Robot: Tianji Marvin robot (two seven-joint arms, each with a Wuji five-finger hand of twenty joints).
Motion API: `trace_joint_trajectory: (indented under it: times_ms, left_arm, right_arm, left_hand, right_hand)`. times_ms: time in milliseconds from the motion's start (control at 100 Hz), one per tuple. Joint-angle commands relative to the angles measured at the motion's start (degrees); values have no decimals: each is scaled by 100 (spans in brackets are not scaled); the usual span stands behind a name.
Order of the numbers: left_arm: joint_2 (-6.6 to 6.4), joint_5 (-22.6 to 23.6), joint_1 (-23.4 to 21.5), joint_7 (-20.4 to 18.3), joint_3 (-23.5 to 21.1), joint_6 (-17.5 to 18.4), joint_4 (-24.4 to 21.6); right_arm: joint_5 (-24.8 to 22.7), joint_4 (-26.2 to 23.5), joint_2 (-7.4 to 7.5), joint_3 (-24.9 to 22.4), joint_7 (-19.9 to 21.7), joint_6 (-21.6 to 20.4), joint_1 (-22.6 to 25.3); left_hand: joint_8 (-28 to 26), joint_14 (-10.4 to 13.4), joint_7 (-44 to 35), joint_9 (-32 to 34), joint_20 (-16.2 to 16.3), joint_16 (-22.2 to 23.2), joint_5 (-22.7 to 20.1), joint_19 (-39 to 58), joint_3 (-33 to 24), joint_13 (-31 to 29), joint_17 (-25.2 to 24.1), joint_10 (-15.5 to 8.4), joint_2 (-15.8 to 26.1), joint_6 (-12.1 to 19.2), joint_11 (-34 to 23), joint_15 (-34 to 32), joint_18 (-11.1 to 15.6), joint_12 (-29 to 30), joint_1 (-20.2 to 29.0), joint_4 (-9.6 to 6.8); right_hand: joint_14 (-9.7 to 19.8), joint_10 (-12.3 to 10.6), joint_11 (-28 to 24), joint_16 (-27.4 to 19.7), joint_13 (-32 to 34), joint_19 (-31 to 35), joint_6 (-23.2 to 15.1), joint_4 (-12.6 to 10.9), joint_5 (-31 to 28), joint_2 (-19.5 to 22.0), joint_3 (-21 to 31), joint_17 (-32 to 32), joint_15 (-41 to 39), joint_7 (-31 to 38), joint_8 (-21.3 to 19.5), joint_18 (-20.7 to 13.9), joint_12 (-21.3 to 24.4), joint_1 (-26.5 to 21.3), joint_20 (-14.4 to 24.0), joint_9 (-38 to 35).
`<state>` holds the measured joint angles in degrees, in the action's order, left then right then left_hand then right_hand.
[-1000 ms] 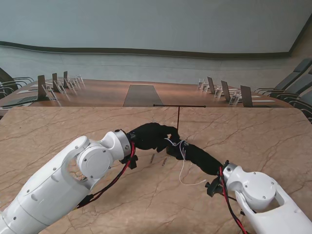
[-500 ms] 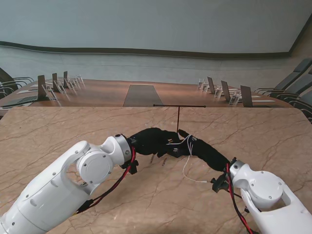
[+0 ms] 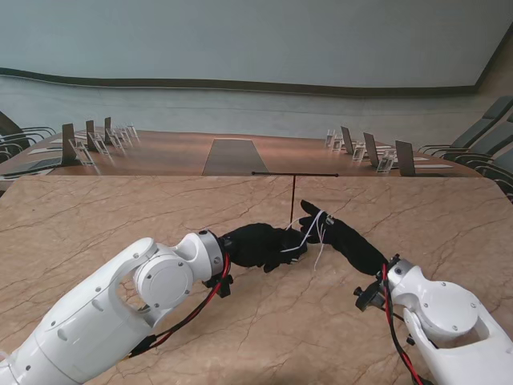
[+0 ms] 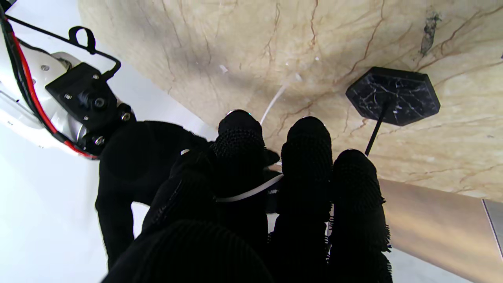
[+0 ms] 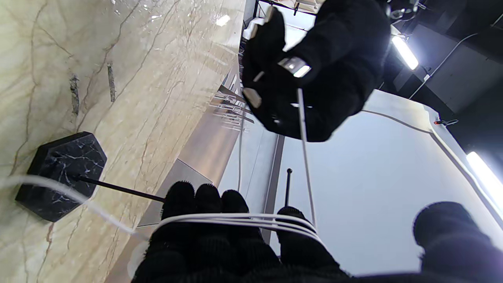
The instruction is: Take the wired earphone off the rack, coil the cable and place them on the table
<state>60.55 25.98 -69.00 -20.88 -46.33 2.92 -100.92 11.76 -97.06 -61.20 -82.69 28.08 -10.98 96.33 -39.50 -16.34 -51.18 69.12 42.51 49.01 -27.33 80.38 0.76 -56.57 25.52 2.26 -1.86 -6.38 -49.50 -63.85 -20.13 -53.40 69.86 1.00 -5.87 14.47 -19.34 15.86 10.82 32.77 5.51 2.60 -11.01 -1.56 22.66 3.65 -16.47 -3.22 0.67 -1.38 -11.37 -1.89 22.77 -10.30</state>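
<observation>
Coiling step: black-gloved right hand (image 3: 341, 233) is carrying several white earphone cable (image 5: 239, 218) loops around its fingers (image 5: 208, 204); black-gloved left hand (image 3: 264, 245) is pinching the strand feeding it. Cable is off the thin black T-shaped rack (image 3: 293, 188), hovering mid-table. Best keeping tension even, turns flat, tail clear of the rack post. Beige veined marble table (image 3: 96, 216); conference room, chairs behind.

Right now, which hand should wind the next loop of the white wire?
Probably the left hand: it pinches the loose cable leading to the right hand, whose fingers already carry several loops and serve as the spool.
</observation>
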Motion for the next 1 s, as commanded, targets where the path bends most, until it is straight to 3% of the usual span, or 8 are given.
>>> trace_joint_trajectory:
  times_ms: [0, 400, 450, 470, 540, 700, 770, 990]
  left_arm:
    - [20, -50, 5, -52, 75, -54, 110]
    - [78, -166, 126, 65, 254, -154, 443]
    - [83, -173, 116, 82, 257, -160, 465]
    - [83, -175, 113, 86, 261, -160, 472]
    - [90, -193, 121, 97, 308, -164, 503]
    - [117, -317, 202, 102, 526, -223, 586]
    - [142, -388, 268, 121, 651, -278, 669]
    - [251, -592, 509, 225, 1007, -456, 989]
  right_arm:
    - [67, -135, 14, -49, 45, -9, 27]
    - [69, -430, 82, -199, 291, 22, 198]
    - [64, -448, 85, -211, 301, 32, 222]
    - [66, -447, 83, -207, 292, 21, 228]
    - [78, -432, 75, -179, 249, -40, 230]
    - [123, -377, 64, -70, 211, -109, 155]
    - [148, -350, 58, 16, 176, -211, 107]
    - [214, -387, 97, 190, 330, -302, -5]
  left_hand:
    - [-37, -37, 55, 279, 90, 122, -129, 295, 76, -207, 36, -24, -2, 201, -267, -153, -170, -107, 41, 186]
    - [40, -92, 53, 623, 160, 113, -231, 539, 72, -602, 405, -69, -57, 205, -459, -411, -304, -103, 3, 188]
    - [46, -103, 54, 603, 150, 102, -229, 523, 70, -570, 372, -58, -55, 205, -449, -402, -303, -94, 1, 188]
    - [48, -107, 55, 584, 144, 97, -223, 509, 69, -542, 345, -53, -47, 202, -442, -394, -299, -90, -2, 188]
    - [47, -106, 51, 527, 130, 89, -210, 472, 71, -465, 279, -19, -38, 215, -423, -376, -289, -82, -11, 190]
    - [31, -87, 52, 429, 118, 88, -148, 410, 67, -343, 159, -17, 1, 247, -404, -341, -235, -82, -21, 186]
    - [14, -80, 60, 301, 103, 90, -111, 325, 68, -189, 15, 30, 9, 257, -362, -279, -183, -79, -22, 185]
    - [-22, -95, 75, 143, 136, 128, -77, 263, 72, -75, -73, 91, 32, 276, -271, -223, -147, -52, -18, 181]
  right_hand:
    - [-31, -13, -117, 22, 29, 184, -433, 218, 109, -22, 32, -3, -33, 49, -41, 45, -38, 135, -87, 45]
    - [-239, 205, -597, -23, 319, 747, -489, 205, 154, -27, -24, 177, -252, 178, -439, 262, -213, 85, -350, 44]
    - [-174, 132, -593, -32, 289, 746, -535, 205, 150, -34, -22, 130, -242, 191, -493, 192, -209, 72, -381, 40]
    - [-131, 97, -580, -56, 262, 820, -558, 200, 187, -29, -49, 81, -235, 169, -916, 159, -201, 44, -551, 40]
    - [51, -64, -277, -106, 80, 730, -636, 200, 204, -20, -68, -93, -114, 167, -1158, -3, -58, 35, -664, 69]
    - [310, -287, 175, -154, -200, 521, -692, 197, 211, -31, -76, -295, 22, 170, -1313, -206, 123, 0, -709, 95]
    - [449, -426, 413, -186, -317, 371, -705, 189, 238, -50, -78, -346, 49, 241, -1613, -337, 200, -42, -673, 52]
    - [495, -476, 476, -208, -384, 288, -732, 183, 249, -57, -77, -398, 66, 242, -1789, -404, 216, -46, -658, 83]
